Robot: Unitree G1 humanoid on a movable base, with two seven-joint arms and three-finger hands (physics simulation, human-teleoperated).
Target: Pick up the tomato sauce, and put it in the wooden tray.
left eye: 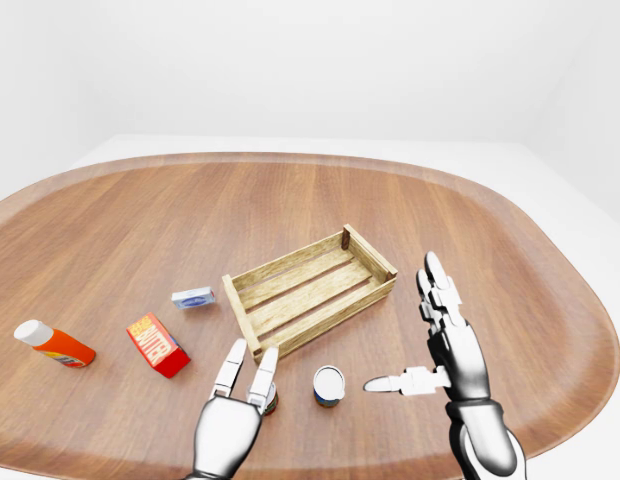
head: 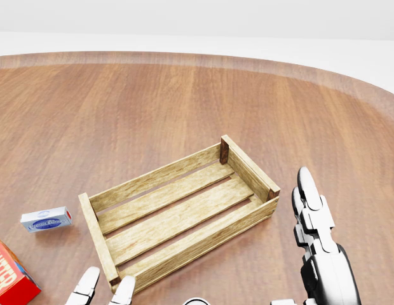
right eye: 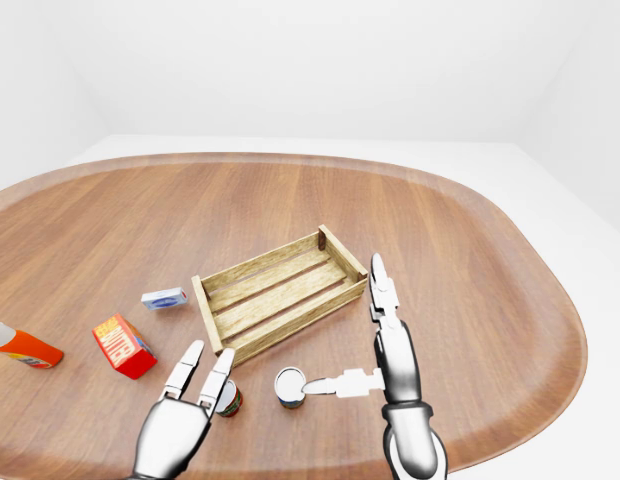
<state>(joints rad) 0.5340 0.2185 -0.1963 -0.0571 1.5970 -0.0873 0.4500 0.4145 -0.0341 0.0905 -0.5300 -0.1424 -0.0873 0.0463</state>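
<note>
Table (left eye: 510, 230): wooden, oval, bearing all items below, listed from the left of the left-eye view.

Bottle (left eye: 52, 344): orange body, white cap, lying on its side near the left edge.

Red carton (left eye: 157, 345): lying flat, apart from the bottle.

Small blue-and-white box (left eye: 193, 297): just left of the tray.

Left hand (right eye: 173, 425): fingers extended and spread, gripping nothing; fingertips reach over a small dark can.

Small dark can (right eye: 228, 399): upright, reddish label, partly hidden by the fingers; label unreadable. Judged the likelier tomato sauce, not certain.

Wooden tray (left eye: 310, 290): slatted, holding nothing, lying diagonally just above both cans.

Second can (left eye: 329, 385): upright, pale lid, blue-banded side, right of the dark can and apart from it.

Right hand (left eye: 430, 370): open, palm edge-on, thumb pointing toward the second can; holding nothing.

Handling note: the step in hand appears to be the reach for the dark can. Advise lowering the left hand so the fingers straddle the can's sides before closing, gripping low on the body, then lifting clear of the tray's near wall before moving over it.
</note>
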